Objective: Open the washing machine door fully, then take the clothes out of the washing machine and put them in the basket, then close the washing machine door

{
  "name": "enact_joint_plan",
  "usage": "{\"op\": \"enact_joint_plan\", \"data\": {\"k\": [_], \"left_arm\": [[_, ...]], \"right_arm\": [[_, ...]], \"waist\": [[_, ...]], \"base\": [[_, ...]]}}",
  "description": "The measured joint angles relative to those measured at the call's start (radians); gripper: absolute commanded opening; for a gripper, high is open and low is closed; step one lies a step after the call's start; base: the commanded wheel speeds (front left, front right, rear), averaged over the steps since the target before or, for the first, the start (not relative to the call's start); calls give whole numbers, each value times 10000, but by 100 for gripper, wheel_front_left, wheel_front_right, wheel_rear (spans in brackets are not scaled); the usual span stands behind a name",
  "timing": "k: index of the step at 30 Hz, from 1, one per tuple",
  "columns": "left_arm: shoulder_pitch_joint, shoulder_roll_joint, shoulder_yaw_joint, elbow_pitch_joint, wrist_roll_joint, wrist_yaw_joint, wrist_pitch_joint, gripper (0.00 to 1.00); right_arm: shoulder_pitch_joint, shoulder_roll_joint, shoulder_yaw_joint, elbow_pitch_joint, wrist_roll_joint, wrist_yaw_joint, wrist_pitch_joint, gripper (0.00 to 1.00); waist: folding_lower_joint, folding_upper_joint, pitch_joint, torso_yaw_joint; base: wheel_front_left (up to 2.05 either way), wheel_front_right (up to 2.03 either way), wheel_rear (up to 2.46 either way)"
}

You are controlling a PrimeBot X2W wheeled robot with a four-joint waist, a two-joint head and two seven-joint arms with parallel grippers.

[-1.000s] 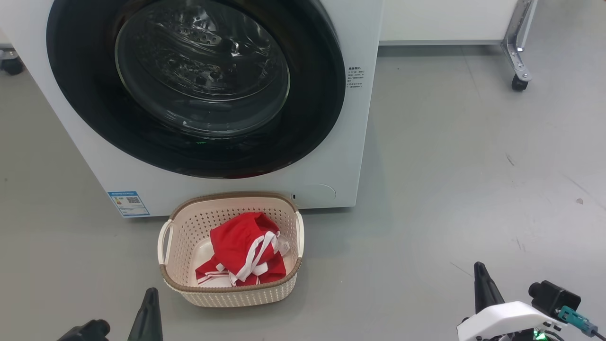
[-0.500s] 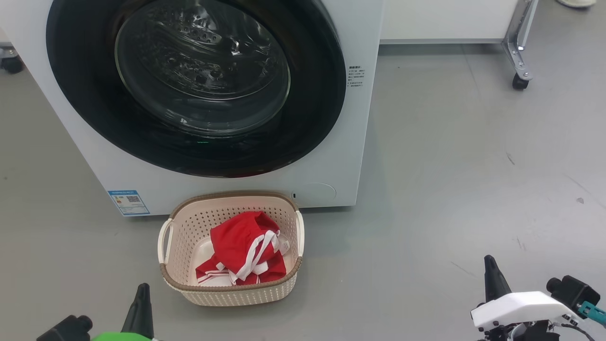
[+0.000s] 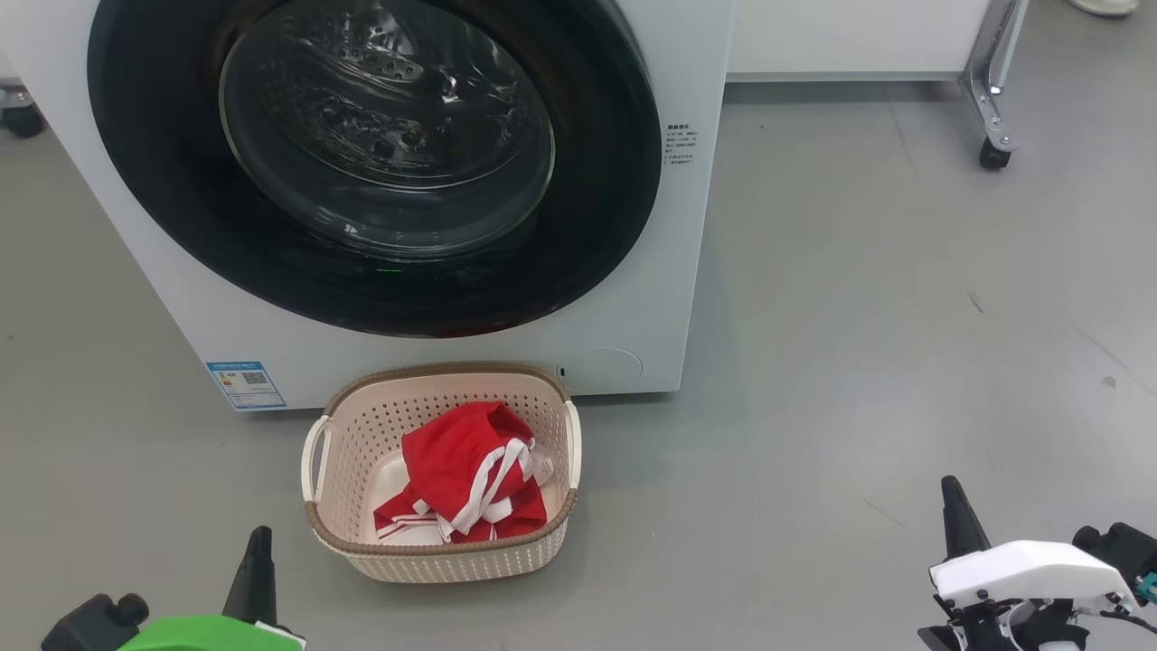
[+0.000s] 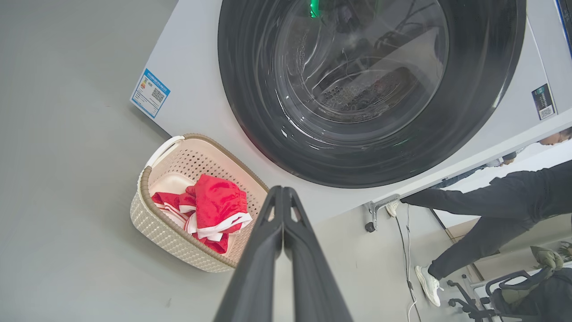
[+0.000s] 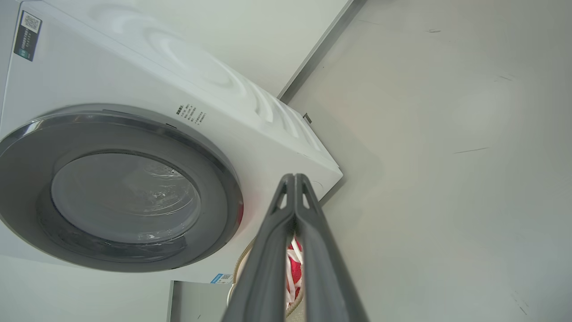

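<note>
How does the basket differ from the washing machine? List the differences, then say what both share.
The washing machine is far bigger than the basket. The machine is white with a black-rimmed round door, shut; the basket is cream with a brown rim and open on top. The basket holds red clothes; none show through the machine's glass. Both stand on the grey floor.

Smooth grey floor (image 3: 859, 316) all round, evenly lit with a soft sheen, and a few dark scuffs (image 3: 973, 303) out at three o'clock. Up at one o'clock a white panel (image 3: 850, 36) rides on a slanted metal leg (image 3: 992, 63) with a black caster (image 3: 992, 155). Another caster (image 3: 23, 122) sits at ten o'clock. In the right wrist view, a plain white panel borders the floor at twelve.
</note>
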Motion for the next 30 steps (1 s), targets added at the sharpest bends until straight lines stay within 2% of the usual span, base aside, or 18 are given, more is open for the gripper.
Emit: {"op": "enact_joint_plan", "data": {"k": [30], "left_arm": [[-872, 10, 734, 663, -3870, -717, 711, 0]], "right_arm": [[-491, -121, -880, -42, 3871, 265, 928, 0]], "waist": [[0, 0, 57, 20]], "base": [[0, 0, 0]]}}
